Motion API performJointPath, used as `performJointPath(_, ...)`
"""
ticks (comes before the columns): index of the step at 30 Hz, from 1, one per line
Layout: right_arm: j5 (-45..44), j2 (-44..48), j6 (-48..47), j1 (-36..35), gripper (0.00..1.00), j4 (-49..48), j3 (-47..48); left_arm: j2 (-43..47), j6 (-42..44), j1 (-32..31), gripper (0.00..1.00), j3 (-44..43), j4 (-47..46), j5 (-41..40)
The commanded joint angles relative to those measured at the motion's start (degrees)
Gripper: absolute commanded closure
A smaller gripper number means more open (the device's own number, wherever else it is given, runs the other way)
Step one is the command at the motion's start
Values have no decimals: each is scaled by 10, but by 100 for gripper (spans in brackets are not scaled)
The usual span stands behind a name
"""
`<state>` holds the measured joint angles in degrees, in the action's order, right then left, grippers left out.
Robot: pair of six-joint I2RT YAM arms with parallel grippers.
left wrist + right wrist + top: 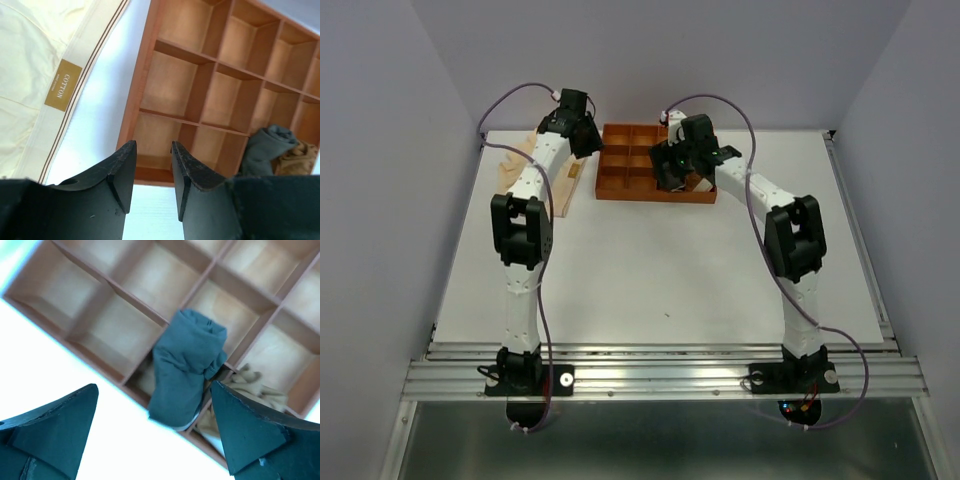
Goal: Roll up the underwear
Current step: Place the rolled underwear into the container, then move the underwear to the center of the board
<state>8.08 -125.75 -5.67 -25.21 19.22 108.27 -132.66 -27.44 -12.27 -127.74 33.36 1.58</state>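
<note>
Two briefs in the orange-brown gridded tray, one outside.
Top: the right arm hides the tray's right cells. Left wrist: left gripper jaws part-spread, empty; pale cream flat briefs beside the tray. Right wrist: right gripper jaws wide; dark grey rolled briefs straddle a divider, tan crumpled briefs alongside.

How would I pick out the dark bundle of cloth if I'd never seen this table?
Find the orange-brown gridded tray at the far side of the table. Near its right end, in the near row, a dark grey fabric roll sticks up from one compartment. Beside it lies a crumpled tan cloth; it alone is dark and rolled.
</note>
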Motion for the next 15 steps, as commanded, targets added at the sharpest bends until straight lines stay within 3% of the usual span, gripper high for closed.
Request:
performJointPath(1, 34, 99, 30, 0, 0, -15, -1, 97, 12, 2, 55, -18, 14, -4)
performJointPath(6, 36, 237, 59, 0, 0, -102, -176, 183, 4, 8, 55, 80, 27, -54)
performJointPath(11, -105, 409, 138, 0, 0, -185, -372, 292, -37, 68, 54, 301, -56, -34)
performJointPath(15, -173, 476, 179, 0, 0, -212, -475, 291, -49, 118, 55, 371, -99, 11)
